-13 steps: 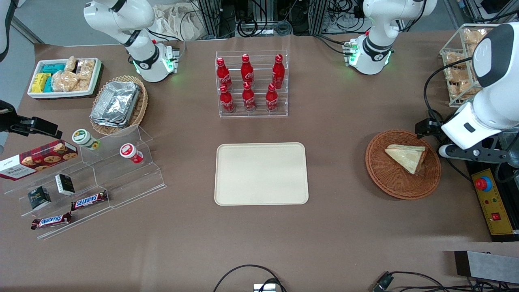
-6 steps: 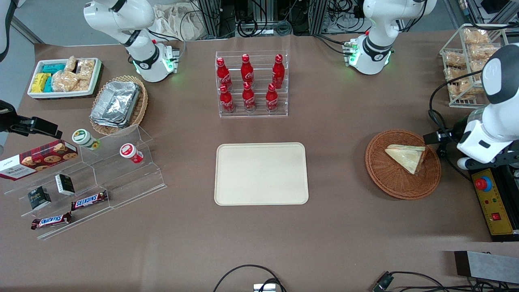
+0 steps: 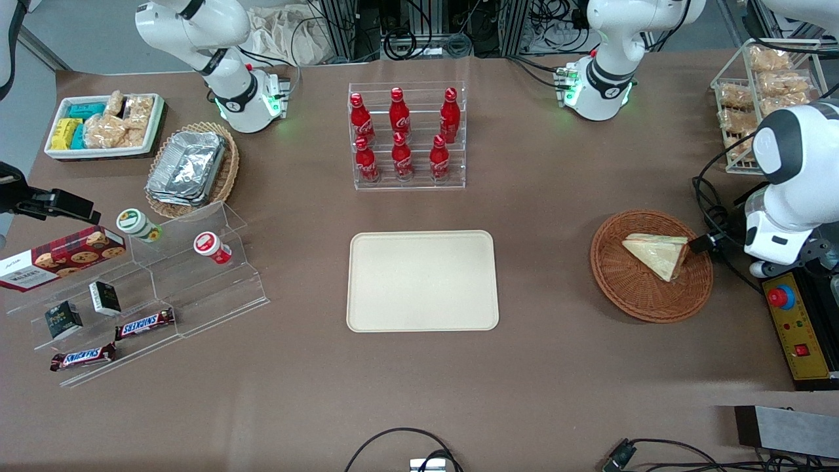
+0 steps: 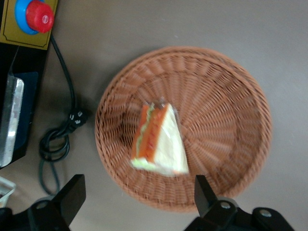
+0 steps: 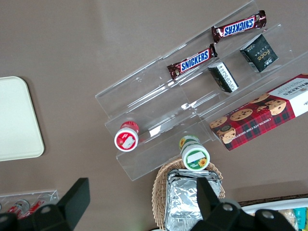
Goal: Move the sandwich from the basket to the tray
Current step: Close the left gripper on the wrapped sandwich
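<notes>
Tray [image 3: 422, 280] as reference, working from the parked arm's end. Farthest out that way and farther from the front camera: white deep tray [image 3: 98, 153] of bagged snacks, then a tan wicker basket [image 3: 226, 177] with stacked foil containers [image 3: 187, 167]. Same end, roughly level with the tray: clear stepped stand [image 3: 196, 288] carrying a cookie box [image 3: 62, 257], two lidded cups [image 3: 137, 225], two small dark boxes [image 3: 105, 298] and two Snickers bars [image 3: 144, 323]. Straight up from the tray, farther from the front camera: clear rack [image 3: 409, 185] with six red bottles [image 3: 400, 111], well apart from the tray. Tray itself lies flat, nothing on it. Toward the working arm's end: brown tabletop [image 3: 544, 275] runs between the tray and the reddish-brown basket [image 3: 629, 282]. Sandwich [image 3: 655, 252] lies in that basket, off-centre toward the working arm's end, wrapped, filling edge facing that end. Wrist view confirms: sandwich [image 4: 161, 142] flat on the weave of the basket [image 4: 226, 96], orange-red and green layers visible. Gripper [image 4: 138, 185] hangs above the basket's rim on the working arm's side, not touching the sandwich, jaws spread wide with nothing between them. Just past the basket toward that end: yellow control box [image 3: 793, 328] with a red stop button [image 3: 780, 297] and a coiled black cable [image 4: 55, 144] on the table close to the basket rim. Farther from the front camera, same end: wire rack [image 3: 721, 85] of bagged snacks.
</notes>
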`<state>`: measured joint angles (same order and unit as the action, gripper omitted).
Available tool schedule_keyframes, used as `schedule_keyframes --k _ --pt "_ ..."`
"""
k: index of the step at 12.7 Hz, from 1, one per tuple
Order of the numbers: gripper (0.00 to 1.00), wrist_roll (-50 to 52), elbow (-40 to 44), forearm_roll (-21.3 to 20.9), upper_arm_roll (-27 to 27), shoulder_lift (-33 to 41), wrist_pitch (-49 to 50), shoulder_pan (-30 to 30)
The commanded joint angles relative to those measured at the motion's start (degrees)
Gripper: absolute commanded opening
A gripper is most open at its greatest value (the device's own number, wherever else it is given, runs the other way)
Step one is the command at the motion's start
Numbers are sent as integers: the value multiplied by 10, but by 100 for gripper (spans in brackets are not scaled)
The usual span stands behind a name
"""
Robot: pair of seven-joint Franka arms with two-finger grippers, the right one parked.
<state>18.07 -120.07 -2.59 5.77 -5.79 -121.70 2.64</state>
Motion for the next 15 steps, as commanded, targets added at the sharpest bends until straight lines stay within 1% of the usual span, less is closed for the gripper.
schedule_keyframes --k 1,3,9,14,15 --pt "100 67 -72 30 5 13 -92 -5" --pt "100 117 -72 31 2 -5 -96 -9" --pt "100 141 -70 34 2 -79 -100 -6" --pt "100 145 -65 35 1 -107 -121 -7" --pt "63 164 -59 46 0 -116 -127 -9"
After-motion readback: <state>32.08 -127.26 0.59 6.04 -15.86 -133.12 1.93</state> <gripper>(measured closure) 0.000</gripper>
